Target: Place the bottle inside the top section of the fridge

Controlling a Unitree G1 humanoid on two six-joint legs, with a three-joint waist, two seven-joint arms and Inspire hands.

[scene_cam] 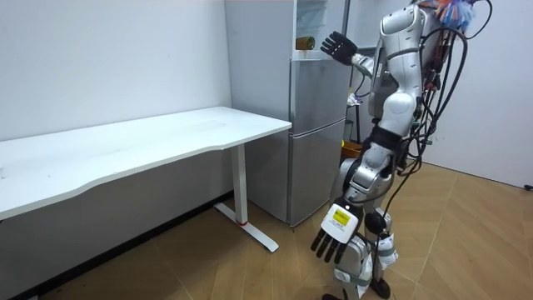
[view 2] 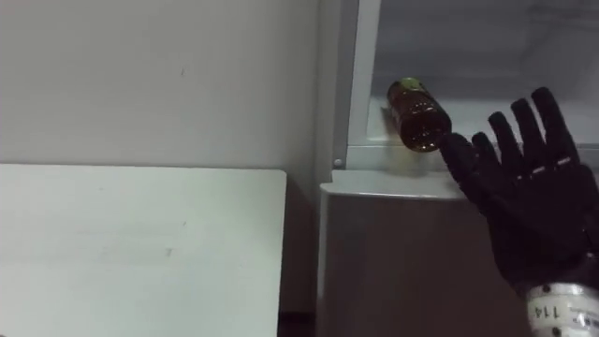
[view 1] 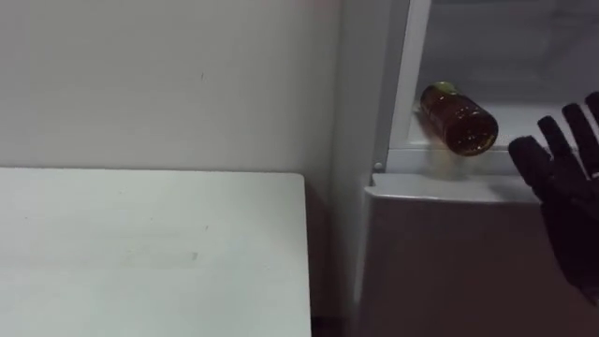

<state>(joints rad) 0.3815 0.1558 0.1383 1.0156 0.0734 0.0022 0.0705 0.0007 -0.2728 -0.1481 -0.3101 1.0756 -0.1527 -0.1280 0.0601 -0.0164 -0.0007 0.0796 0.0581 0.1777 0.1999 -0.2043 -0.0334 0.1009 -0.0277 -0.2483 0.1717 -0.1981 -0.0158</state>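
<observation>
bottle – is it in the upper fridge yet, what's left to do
Done: the bottle lies on its side on the shelf of the upper fridge, with neither hand gripping it. In hand: nothing. The right hand is open near the bottle, and the left hand hangs open low beside the robot. Left: the compartment stands open, so probably pulling back and closing it.

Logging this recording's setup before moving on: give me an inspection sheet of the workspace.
surface: white table, left of the fridge.
job's things: bottle lies on its side at the front of the open upper fridge shelf.
clutter: nothing seen.
robot hands: right robot hand open, raised beside the bottle, apart from it; left robot hand open, hanging low.
cables: black cables along the robot's body.
surroundings: plain wall, wooden floor.
</observation>
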